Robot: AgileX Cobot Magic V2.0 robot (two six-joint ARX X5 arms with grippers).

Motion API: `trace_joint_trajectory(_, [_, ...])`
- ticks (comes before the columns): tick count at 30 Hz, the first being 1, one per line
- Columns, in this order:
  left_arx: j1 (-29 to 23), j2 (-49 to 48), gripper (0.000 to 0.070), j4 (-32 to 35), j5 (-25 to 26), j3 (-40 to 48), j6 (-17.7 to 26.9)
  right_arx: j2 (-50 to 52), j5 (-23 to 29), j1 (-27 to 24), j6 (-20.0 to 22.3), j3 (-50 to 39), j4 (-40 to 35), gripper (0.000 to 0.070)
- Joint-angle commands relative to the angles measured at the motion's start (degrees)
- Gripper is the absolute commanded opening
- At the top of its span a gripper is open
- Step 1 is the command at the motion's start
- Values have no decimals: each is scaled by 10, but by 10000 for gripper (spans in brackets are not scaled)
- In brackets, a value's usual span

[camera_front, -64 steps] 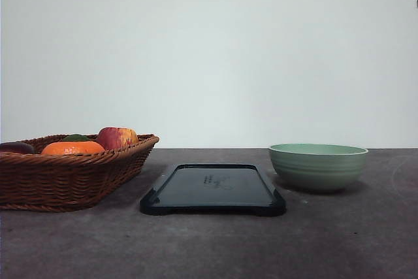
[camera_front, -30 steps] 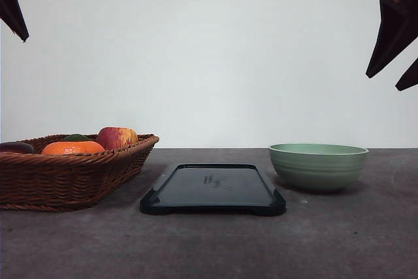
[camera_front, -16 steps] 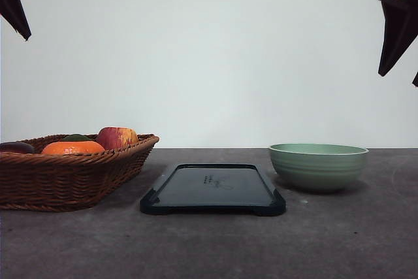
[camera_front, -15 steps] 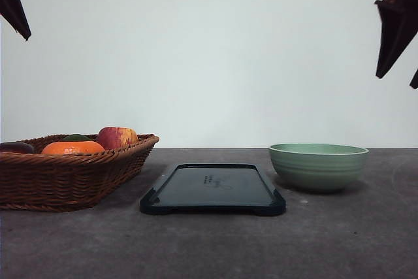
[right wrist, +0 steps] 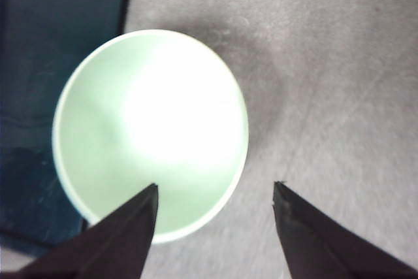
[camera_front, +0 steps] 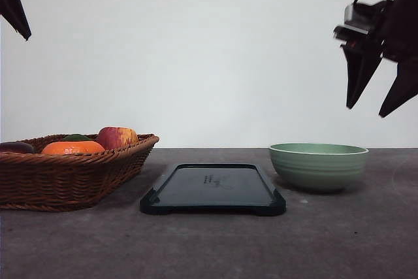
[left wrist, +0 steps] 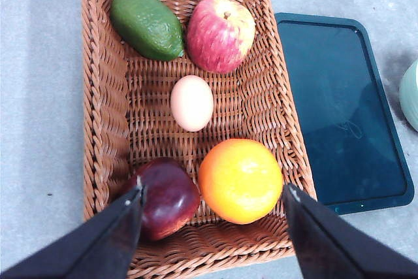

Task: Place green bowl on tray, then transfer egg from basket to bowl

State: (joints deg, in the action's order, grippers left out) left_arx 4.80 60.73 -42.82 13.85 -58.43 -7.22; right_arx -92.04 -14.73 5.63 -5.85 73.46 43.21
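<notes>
1. The tabletop (camera_front: 209, 246) carries 3 items in a row: basket (camera_front: 72, 174) at the left, tray (camera_front: 213, 189) in the middle, green bowl (camera_front: 318, 166) at the right.
2. The tray lies just beside the basket and just beside the green bowl; nothing lies on it.
3. In the basket: the egg (left wrist: 192, 102) at the centre, an apple (left wrist: 221, 34) and an avocado (left wrist: 146, 23) at one end, an orange fruit (left wrist: 240, 180) and a dark fruit (left wrist: 164, 196) at the other.
4. The right pincer (camera_front: 377, 93) hangs above the green bowl, apart from it.
5. The left pincer (left wrist: 212, 217) hangs above the basket.

Woven wicker basket (left wrist: 104, 115); glossy tray (camera_front: 213, 189); ridged bowl (camera_front: 318, 166).
</notes>
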Motion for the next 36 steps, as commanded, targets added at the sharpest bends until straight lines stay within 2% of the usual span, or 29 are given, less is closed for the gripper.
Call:
trace_joint_trajectory(1, [2, 4, 427, 7, 3, -13, 1, -19, 2, 1, 8, 17, -9, 349])
trace_joint_trajectory(13, [2, 4, 427, 19, 3, -13, 1, -91, 12, 1, 8, 25, -35, 346])
trace_joint_trajectory(18, [2, 4, 427, 20, 3, -13, 1, -112, 15, 1, 8, 25, -37, 255])
trace_joint_trajectory(22, [2, 4, 427, 20, 3, -13, 1, -124, 14, 1, 8, 25, -39, 243])
trace_joint_trajectory(30, [2, 4, 427, 20, 3, -13, 1, -139, 13, 1, 7, 25, -32, 7])
trace_joint_trajectory(36, [2, 4, 427, 20, 3, -13, 1, -138, 14, 1, 9, 65, 33, 3])
